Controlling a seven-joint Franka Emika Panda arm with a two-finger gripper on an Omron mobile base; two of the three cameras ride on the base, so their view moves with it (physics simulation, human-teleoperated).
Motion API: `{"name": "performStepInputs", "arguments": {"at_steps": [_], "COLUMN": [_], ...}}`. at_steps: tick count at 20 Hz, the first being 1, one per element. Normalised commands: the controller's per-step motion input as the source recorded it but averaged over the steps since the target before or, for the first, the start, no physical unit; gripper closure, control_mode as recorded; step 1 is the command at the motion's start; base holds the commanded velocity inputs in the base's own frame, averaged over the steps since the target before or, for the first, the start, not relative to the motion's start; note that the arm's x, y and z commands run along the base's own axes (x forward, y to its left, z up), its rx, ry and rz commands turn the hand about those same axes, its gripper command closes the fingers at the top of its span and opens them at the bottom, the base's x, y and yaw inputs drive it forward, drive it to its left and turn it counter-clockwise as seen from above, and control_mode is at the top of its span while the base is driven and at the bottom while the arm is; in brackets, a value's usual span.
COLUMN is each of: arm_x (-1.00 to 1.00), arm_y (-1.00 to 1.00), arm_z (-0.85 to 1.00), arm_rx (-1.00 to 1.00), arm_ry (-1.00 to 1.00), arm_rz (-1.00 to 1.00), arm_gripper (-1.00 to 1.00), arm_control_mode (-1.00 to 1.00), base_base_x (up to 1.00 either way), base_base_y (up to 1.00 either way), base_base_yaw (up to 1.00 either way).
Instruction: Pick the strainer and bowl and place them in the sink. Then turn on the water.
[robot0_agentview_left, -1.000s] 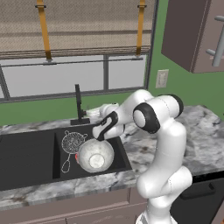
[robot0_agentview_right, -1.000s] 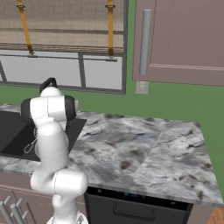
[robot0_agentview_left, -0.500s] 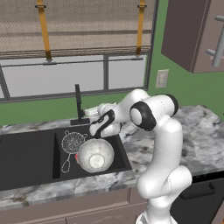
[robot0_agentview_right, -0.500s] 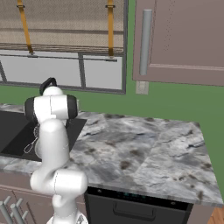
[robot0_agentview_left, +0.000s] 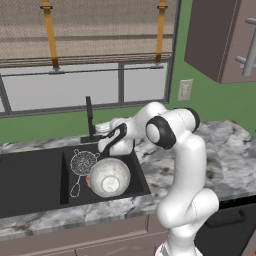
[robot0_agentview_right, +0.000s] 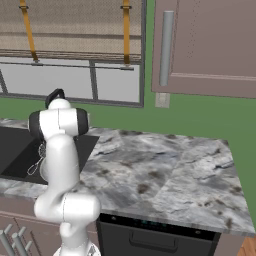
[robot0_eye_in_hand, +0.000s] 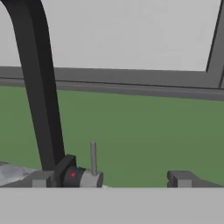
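With the silver wire-mesh strainer (robot0_agentview_left: 83, 163) and speckled silvery-grey metal bowl (robot0_agentview_left: 109, 177) lying in the black sink (robot0_agentview_left: 30, 177), the hand (robot0_agentview_left: 106, 143), released and empty, is nearing the slim black faucet (robot0_agentview_left: 90, 119), likely for water.

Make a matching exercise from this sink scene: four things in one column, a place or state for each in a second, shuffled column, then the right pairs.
Things:
1. strainer
2. bowl
3. faucet
4. pincer

Places or states:
A. open, close to the faucet's base
B. standing upright behind the sink, no water running
C. in the right basin, toward the front
D. in the right basin, behind and left of the bowl

Pairs: 1-D, 2-C, 3-B, 4-A
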Motion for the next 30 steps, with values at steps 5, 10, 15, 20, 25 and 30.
{"name": "performStepInputs", "arguments": {"at_steps": [5,10,15,20,25,30], "arm_x": [0.06,0.00,0.05,0.05,0.07,0.15], "arm_y": [0.13,0.09,0.08,0.03,0.00,0.00], "arm_z": [-0.08,-0.14,-0.06,-0.12,-0.14,-0.11], "arm_rx": [0.01,0.02,0.02,0.02,0.02,0.00], "arm_ry": [-0.04,-0.03,-0.01,-0.03,-0.03,-0.03], "arm_rz": [-0.04,-0.03,-0.02,-0.01,0.00,0.00], "arm_gripper": [-1.00,-1.00,-1.00,-1.00,-1.00,-1.00], "arm_control_mode": [-1.00,-1.00,-1.00,-1.00,-1.00,-1.00], "base_base_x": [0.00,0.00,0.00,0.00,0.00,0.00], "base_base_y": [0.00,0.00,0.00,0.00,0.00,0.00], "base_base_yaw": [0.00,0.00,0.00,0.00,0.00,0.00]}}
